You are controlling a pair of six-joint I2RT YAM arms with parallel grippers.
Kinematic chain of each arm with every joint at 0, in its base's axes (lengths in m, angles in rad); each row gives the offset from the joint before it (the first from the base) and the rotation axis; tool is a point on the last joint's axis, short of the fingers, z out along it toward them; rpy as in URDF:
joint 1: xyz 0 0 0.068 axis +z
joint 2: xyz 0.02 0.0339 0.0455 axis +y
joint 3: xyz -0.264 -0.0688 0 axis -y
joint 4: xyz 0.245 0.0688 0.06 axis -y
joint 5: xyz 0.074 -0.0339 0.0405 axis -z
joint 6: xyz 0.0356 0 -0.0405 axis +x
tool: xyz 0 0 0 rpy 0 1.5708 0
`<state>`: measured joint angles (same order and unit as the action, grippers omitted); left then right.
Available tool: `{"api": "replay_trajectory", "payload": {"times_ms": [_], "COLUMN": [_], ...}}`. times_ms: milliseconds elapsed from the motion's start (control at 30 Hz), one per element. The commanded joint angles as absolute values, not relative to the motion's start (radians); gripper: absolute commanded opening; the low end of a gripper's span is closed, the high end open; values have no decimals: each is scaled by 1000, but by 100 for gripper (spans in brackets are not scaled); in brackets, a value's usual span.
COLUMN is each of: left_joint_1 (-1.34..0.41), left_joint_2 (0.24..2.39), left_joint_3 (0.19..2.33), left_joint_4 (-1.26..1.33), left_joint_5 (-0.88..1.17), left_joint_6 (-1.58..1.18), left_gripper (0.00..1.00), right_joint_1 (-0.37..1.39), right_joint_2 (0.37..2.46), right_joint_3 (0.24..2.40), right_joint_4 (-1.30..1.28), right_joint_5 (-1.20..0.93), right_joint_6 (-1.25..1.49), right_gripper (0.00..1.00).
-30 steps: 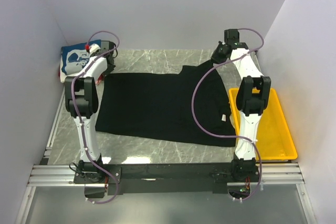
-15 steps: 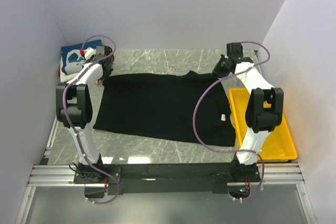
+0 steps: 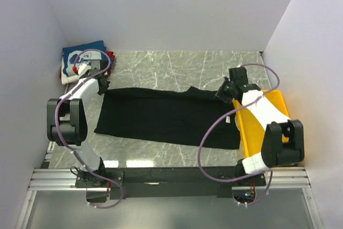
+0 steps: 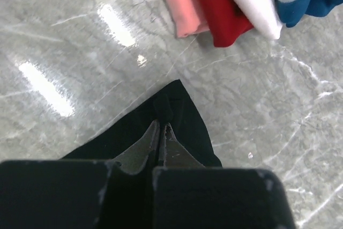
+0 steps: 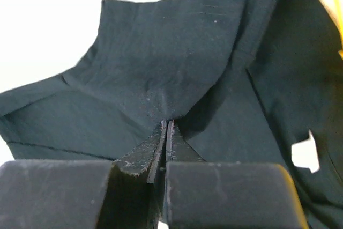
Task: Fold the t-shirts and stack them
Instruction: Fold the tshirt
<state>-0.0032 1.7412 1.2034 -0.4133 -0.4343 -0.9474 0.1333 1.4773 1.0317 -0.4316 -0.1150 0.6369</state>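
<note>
Left end effector (image 4: 162,120) and right end effector (image 5: 166,123) dragged black t-shirt (image 3: 161,113) nearer.

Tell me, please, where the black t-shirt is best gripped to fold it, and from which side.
Probably at its far edge, one hand near each end, coming from above. The black t-shirt lies mostly flat, so only a thin edge can be pinched. The left hand and right hand are shut on that edge.

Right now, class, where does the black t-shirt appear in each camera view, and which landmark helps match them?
Top external: black t-shirt lies mid-frame.
Left wrist: its corner, bottom centre, pinched by left gripper.
Right wrist: the shirt fills most of frame, pinched by right gripper.
Landmark: folded shirt stack, top-left overhead, top-right in left wrist; absent from right wrist.
</note>
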Motion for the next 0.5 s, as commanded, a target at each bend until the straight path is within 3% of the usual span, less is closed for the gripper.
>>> {"api": "replay_trajectory", "payload": {"times_ms": [0, 467], "left_joint_1": [20, 60], "left_joint_2": [1663, 1559], "left_joint_3": [1163, 1052], "left_joint_4": [-379, -282], "left_joint_5": [-414, -377], "left_joint_6": [-997, -1017], "left_gripper": [1, 1], "right_joint_1": [126, 20], "right_joint_2": [1368, 1241], "right_joint_3": [982, 842], "right_joint_4": [-400, -380], "right_joint_5": [-69, -146], "right_joint_6": [658, 678], "right_gripper": [0, 0]}}
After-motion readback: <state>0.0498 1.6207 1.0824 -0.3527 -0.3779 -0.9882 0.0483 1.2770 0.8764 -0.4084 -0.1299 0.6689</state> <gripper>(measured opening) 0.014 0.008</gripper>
